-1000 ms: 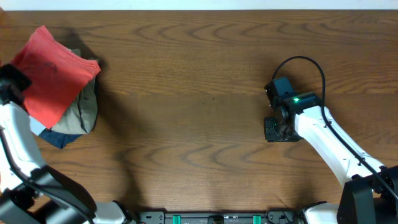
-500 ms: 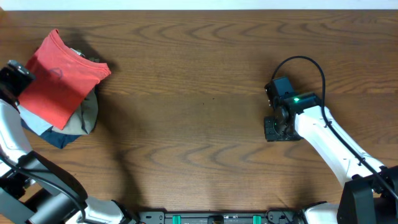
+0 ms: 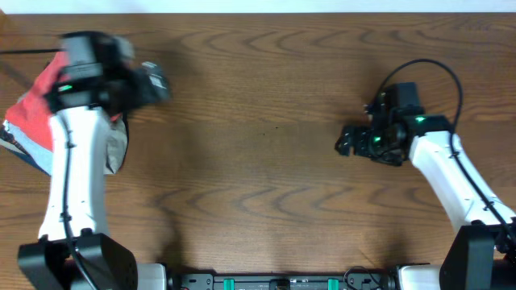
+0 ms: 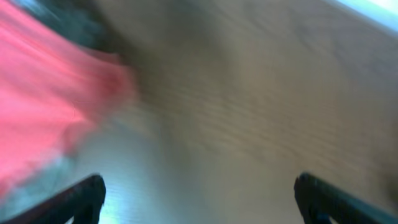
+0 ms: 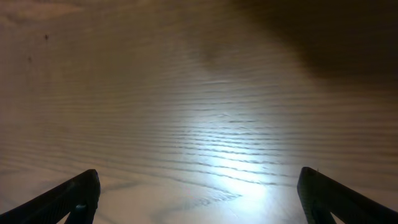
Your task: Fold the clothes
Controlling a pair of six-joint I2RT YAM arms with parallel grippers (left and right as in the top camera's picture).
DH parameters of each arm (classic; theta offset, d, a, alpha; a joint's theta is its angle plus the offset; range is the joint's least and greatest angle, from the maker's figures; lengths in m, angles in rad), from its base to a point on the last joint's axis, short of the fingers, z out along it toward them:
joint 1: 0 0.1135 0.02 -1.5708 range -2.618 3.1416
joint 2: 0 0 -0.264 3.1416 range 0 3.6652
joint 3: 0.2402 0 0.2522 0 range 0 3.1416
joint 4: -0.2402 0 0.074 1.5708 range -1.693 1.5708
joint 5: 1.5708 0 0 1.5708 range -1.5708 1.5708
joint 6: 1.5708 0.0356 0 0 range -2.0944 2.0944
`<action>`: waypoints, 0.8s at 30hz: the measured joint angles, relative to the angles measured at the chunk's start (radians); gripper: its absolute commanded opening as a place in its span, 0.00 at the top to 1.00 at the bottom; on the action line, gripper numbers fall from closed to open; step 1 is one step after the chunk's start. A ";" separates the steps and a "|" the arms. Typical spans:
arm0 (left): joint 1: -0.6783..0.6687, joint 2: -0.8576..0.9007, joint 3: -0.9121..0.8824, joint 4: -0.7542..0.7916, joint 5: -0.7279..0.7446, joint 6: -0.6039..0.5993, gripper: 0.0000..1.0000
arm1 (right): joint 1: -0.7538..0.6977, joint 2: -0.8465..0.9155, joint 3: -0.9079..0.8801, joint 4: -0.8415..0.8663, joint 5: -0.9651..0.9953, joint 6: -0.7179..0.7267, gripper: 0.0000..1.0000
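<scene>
The red-orange clothes (image 3: pixel 32 105) lie bunched on top of a pile at the table's far left edge, partly hidden under my left arm. In the left wrist view they show as a red blur (image 4: pixel 43 93) at the left. My left gripper (image 3: pixel 155 81) is blurred with motion just right of the pile. It is open (image 4: pixel 199 202), with only bare wood between its fingers. My right gripper (image 3: pixel 345 143) points left over bare table on the right side. It is open too (image 5: pixel 199 199), with nothing between its fingers.
Under the red cloth lie a tan garment (image 3: pixel 118 150) and a dark navy and light grey edge (image 3: pixel 22 148). The brown wooden table (image 3: pixel 258 161) stretches between the two arms. Its far edge runs along the top of the overhead view.
My left gripper has opened, let go of the red cloth and swung right of the pile; the cloth has dropped onto it. My right gripper has opened wide and turned to point left.
</scene>
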 measured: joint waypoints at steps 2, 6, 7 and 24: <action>-0.090 0.005 0.000 -0.094 -0.019 0.000 0.02 | -0.053 0.000 0.015 -0.040 -0.011 -0.017 0.01; -0.209 0.007 0.000 -0.301 -0.056 0.001 0.02 | -0.156 0.000 0.034 -0.146 -0.010 -0.048 0.01; -0.225 0.007 -0.001 -0.353 -0.060 0.000 0.02 | -0.178 0.000 0.035 -0.173 -0.009 -0.054 0.01; -0.239 -0.604 -0.251 -0.290 -0.108 0.008 0.02 | -0.258 -0.378 -0.001 -0.270 0.035 -0.137 0.01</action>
